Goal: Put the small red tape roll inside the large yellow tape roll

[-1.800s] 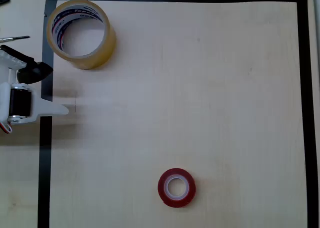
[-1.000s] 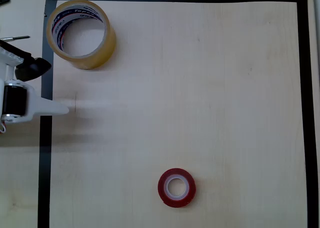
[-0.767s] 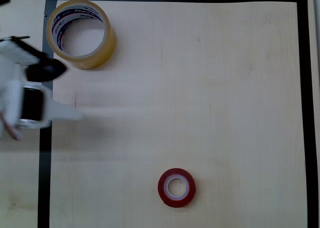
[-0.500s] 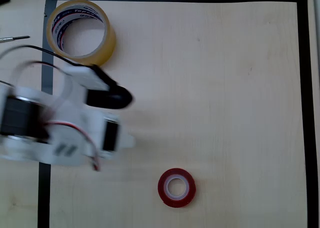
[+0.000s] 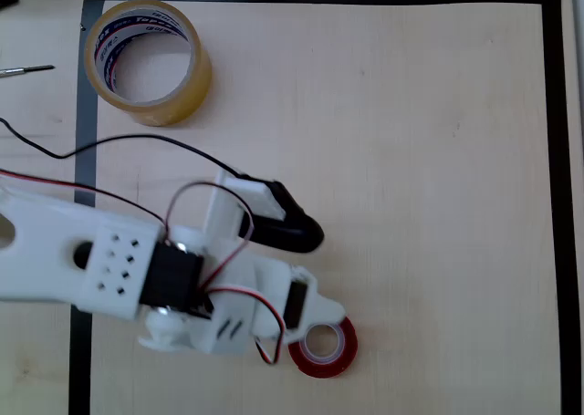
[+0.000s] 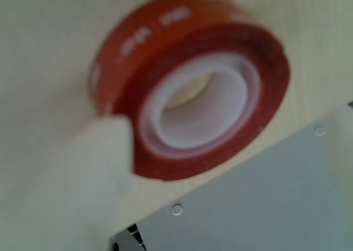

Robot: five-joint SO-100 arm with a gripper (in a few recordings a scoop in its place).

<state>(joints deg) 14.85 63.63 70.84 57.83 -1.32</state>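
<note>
- Your small red tape roll [image 5: 323, 346] lies flat on the bench [image 5: 411, 160] near the bottom edge in the overhead view, hole up, whitish core showing; in the wrist view it [image 6: 193, 85] looms large and close.
- Your pincer [image 5: 315, 269] sits right over the roll's upper-left side in the overhead view: the white finger reaches down to the roll's rim, the black one stands apart above it. It looks spread open and has hold of nothing; you can't tell from these views whether the white finger already touches the roll.
- In the wrist view a pale fingertip [image 6: 94, 168] overlaps the roll's lower-left edge.
- The large yellow tape roll [image 5: 148, 61] stands well apart in the top-left corner of the black tape border [image 5: 555, 205], its wide hole open and facing up.
- Progress, as I judge it: you're at the approach only. The grasp, the lift, the carry across to the yellow roll and the drop into its hole are all left to do.
</note>
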